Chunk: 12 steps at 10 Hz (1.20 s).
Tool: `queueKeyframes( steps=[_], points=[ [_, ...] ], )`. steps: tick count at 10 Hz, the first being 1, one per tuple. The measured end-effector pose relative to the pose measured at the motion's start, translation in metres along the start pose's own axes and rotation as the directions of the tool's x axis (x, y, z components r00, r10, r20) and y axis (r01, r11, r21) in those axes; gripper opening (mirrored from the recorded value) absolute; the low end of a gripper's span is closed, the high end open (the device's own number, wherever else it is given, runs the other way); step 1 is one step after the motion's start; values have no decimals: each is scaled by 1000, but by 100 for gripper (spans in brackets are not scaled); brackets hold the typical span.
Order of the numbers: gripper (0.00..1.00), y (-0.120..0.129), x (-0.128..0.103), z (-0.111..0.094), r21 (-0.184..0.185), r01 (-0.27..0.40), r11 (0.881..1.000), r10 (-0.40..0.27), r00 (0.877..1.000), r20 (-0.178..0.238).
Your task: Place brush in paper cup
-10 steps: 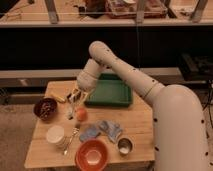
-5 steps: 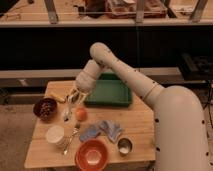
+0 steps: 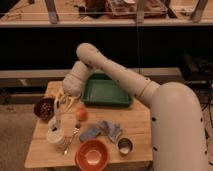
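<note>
Dark shelving and a workbench fill the background, and in front of them stands a small wooden table (image 3: 141, 125) with a green tray (image 3: 106, 93) at its back. The white arm (image 3: 120, 75) reaches across the tray toward the table's left side. The gripper (image 3: 62, 101) hangs just left of the tray's near corner, above the paper cup (image 3: 56, 138). Compared with the two earlier views, it has slid a little left and up from its spot beside the tray. Then the space above the paper cup was open; now a pale upright streak runs from the gripper down to the rim. I take that streak to be the brush (image 3: 56, 119), held roughly vertical over the mouth, its lower end at or just inside the rim. The gripper is still clamped on the brush, but I cannot tell which end of the brush points down. The paper cup itself has not moved. Neither have the dark bowl (image 3: 44, 108) to its upper left, the fork (image 3: 73, 137) just beside it on the right, the orange ball (image 3: 81, 114), the blue-grey cloth (image 3: 102, 131), the orange bowl (image 3: 92, 154) or the metal cup (image 3: 124, 146). By my reading the carry is over and the task is in its last step. What remains is for the brush to settle inside and for the gripper to lift away straight, since a sideways pull could tip so light a cup.
</note>
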Motion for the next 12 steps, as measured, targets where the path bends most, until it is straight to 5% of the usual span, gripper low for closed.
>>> queueKeyframes(
  steps=[3,12],
  points=[
    [0,-3,-13,7,-15,-8,1000,8,1000,11],
    [0,2,12,33,-25,-62,998,63,998,12]
  ],
)
